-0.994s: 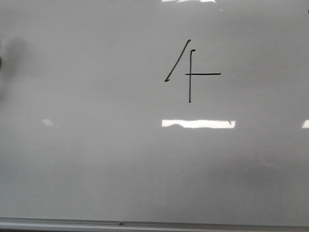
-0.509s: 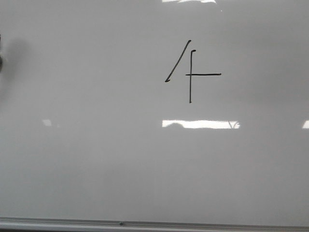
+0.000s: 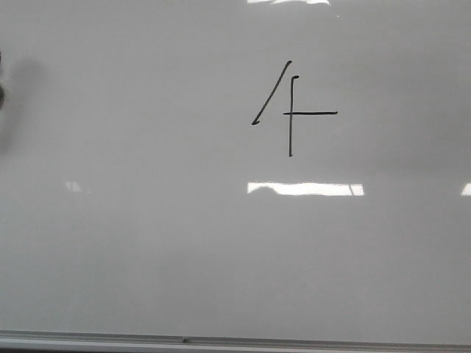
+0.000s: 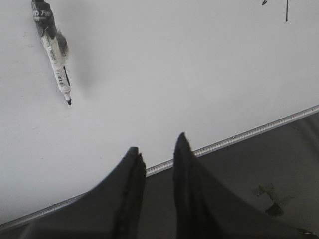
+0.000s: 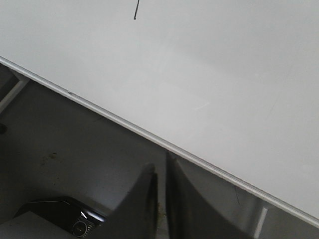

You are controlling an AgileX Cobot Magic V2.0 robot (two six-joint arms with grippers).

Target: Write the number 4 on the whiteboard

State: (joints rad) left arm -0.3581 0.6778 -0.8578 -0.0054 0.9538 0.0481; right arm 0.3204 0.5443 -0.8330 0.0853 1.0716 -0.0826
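The number 4 is drawn in thin black strokes on the upper middle of the whiteboard. Neither gripper shows in the front view. In the left wrist view a black-and-white marker lies uncapped on the whiteboard, far from my left gripper. That gripper is open and empty and hovers over the board's edge strip. Stroke ends of the 4 show at the view's top. My right gripper is shut and empty, just off the whiteboard, beyond its edge strip.
A dark table surface lies beyond the board's metal edge. A black device with a round dial sits on it near the right gripper. A dark sliver with a soft shadow shows at the board's left edge.
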